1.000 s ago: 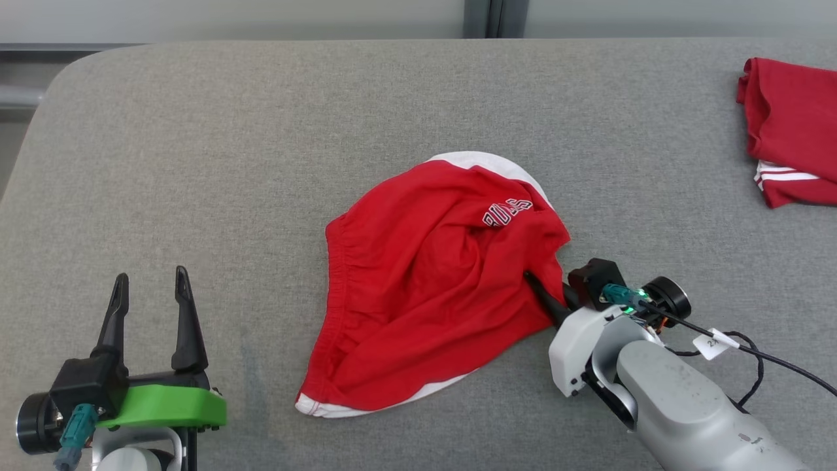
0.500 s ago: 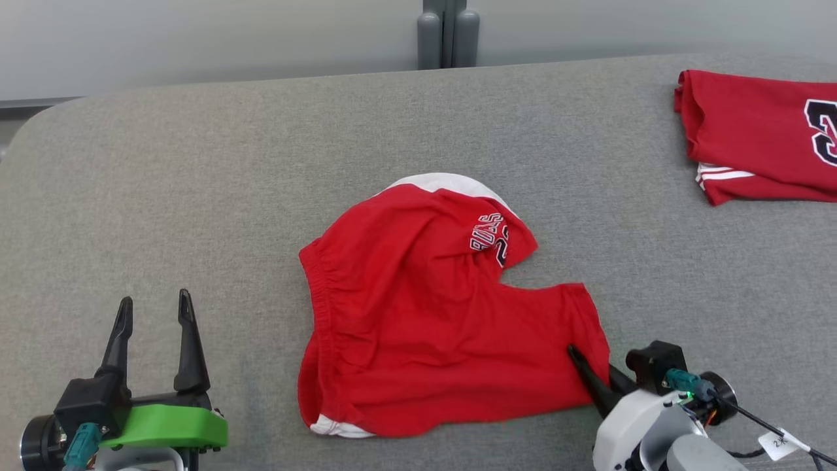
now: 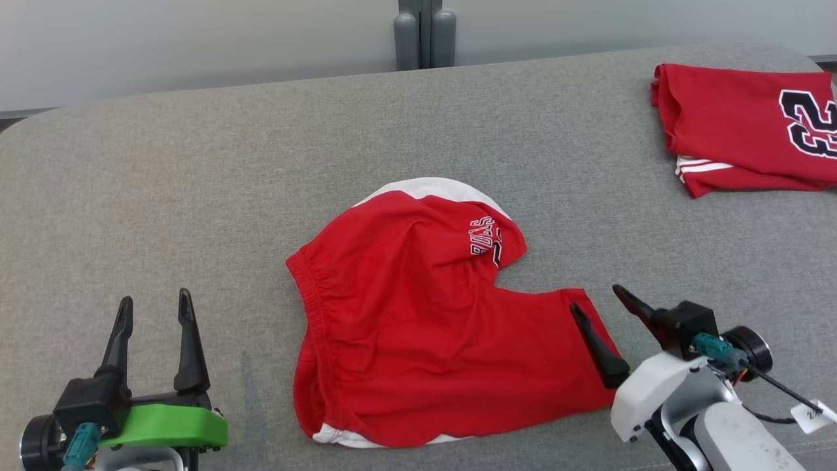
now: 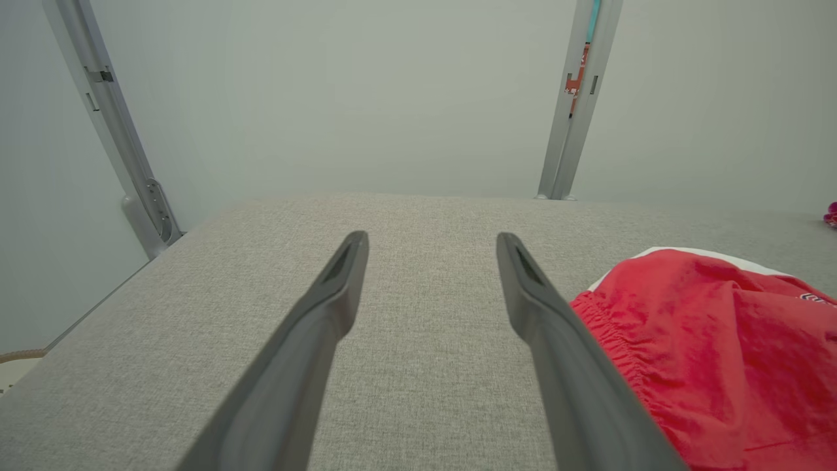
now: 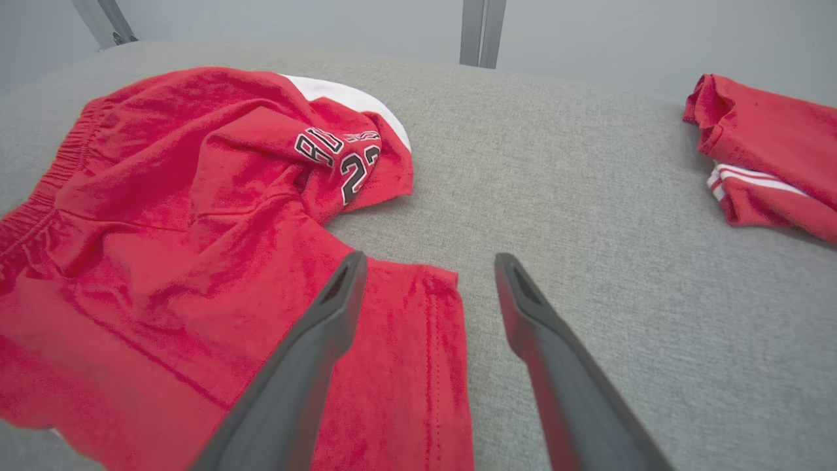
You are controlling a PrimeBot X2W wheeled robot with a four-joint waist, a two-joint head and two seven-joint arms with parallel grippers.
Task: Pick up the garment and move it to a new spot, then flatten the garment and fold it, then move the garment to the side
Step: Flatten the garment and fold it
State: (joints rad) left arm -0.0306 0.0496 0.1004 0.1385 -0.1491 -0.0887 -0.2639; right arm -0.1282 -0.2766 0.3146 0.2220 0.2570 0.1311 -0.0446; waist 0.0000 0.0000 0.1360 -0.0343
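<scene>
The red shorts are lying near the middle of the grey counter, with the waistband to the left. The near leg is lying stretched out flat to the right. The far leg is sitting bunched and doubled over itself, its lettering turned up and a white panel peeking out along the far edge. The right tool is standing wide and holding nothing at the near leg's hem, one finger lying over the red cloth and the other over bare counter just to the right. The left tool is waiting at the near left, equally wide and empty, apart from the shorts.

The step in hand is looking like the flattening. To do it well, the right tool is best going for the far leg's hem beside the lettering. It should be pinching only the top layer and drawing it toward the far right, low over the counter, so the fold is opening rather than dragging the whole garment. The left tool pressing on the waistband would be keeping the shorts from sliding. Short pulls are likely suiting this light cloth better than one long tug.

Nothing here is serving as a container. The shorts and a folded red jersey at the far right are both resting straight on the counter, well apart.
</scene>
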